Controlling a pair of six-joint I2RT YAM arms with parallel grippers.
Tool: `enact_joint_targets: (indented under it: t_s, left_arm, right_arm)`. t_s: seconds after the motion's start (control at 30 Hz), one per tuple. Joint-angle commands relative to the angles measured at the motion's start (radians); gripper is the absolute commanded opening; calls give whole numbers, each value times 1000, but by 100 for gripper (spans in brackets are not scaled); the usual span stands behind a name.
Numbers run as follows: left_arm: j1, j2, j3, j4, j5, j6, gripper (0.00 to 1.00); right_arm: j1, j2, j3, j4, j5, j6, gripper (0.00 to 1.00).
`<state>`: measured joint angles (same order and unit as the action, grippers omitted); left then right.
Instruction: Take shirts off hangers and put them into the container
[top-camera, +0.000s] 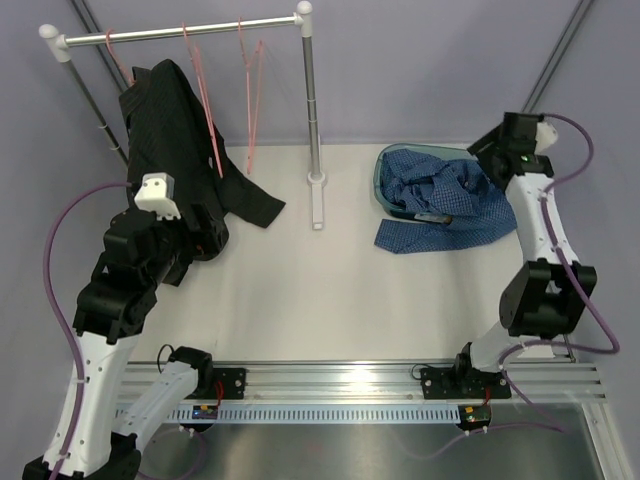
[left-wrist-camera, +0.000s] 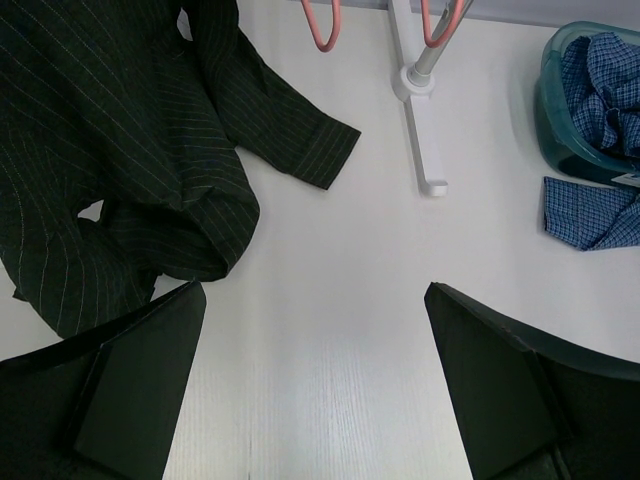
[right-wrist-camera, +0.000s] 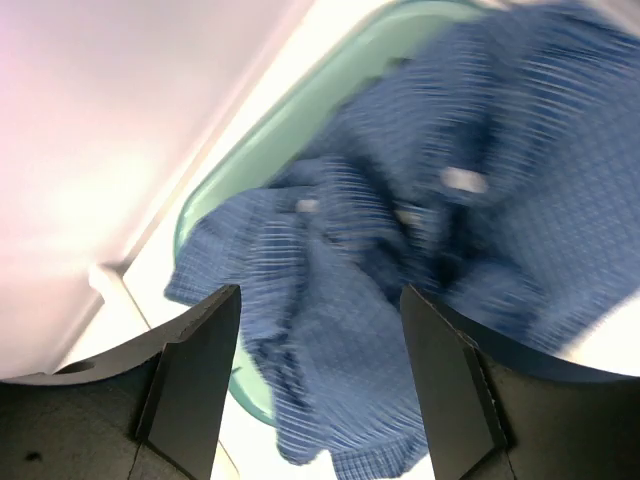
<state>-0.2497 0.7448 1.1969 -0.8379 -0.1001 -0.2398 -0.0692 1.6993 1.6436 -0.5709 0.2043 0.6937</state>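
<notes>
The right fingers (right-wrist-camera: 190, 390) stand apart, holding nothing, just above the blue shirt (right-wrist-camera: 400, 250) heaped in the container (right-wrist-camera: 300, 105) with part spilling onto the tabletop (top-camera: 330, 290), while the left fingers (left-wrist-camera: 140, 390) gape wide beside the black shirt (left-wrist-camera: 110, 150), its sleeve lying there.

Built of white links and black joint housings, left arm (top-camera: 125, 270) and right arm (top-camera: 530, 215) alike. Trailed by a purple cable (top-camera: 46, 265) bowing out at 9 o'clock and a second cable (top-camera: 604, 318) at 3 o'clock. Tipped, on the left gripper (left-wrist-camera: 315, 292), with broad flat matte-black fingers (left-wrist-camera: 130, 390).
</notes>
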Motion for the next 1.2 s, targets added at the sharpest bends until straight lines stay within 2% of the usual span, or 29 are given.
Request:
enact_joint_targets:
  t_s: [0.0,0.13,0.27,0.4,0.57,0.7,0.8,0.83,0.93,0.97,1.07,1.1,1.17]
  left_arm:
    - [-3,-18,30,28,23,11,99]
    - [-3,-30,23,33,30,10,99]
    - [-3,-35,15,36,40,5,99]
    - [-3,-33,10,42,43,4,99]
    - [-3,-33,6,48,50,2,99]
    - [-3,-35,6,43,50,0,99]
    - [-3,-36,3,40,48,0,99]
    - [-3,-36,0,40,46,-1,99]
    - [-3,-38,0,42,43,2,99]
    - [-3,-38,0,42,42,4,99]
    - [-3,-38,-2,40,39,5,99]
    - [-3,-38,-2,39,39,5,99]
    - [-3,-39,0,36,36,7,99]
  right_arm:
    - [-101,-110,-229,25,-58,125,74]
    - [-115,-207,-471,71,-72,95,73]
    - [-84,-299,-625,85,-73,67,70]
    - [36,-354,-752,123,-71,70,70]
    - [221,-277,-772,163,-36,174,71]
    - [281,-270,-794,226,3,237,70]
    - [282,-268,-753,244,41,205,70]
    - [282,-264,-734,220,78,199,68]
    - [279,-244,-647,186,141,159,49]
    - [276,-234,-628,186,148,138,40]
    - [249,-202,-539,184,162,115,29]
    - [227,-193,-498,184,162,113,20]
    - [203,-164,-461,197,159,103,11]
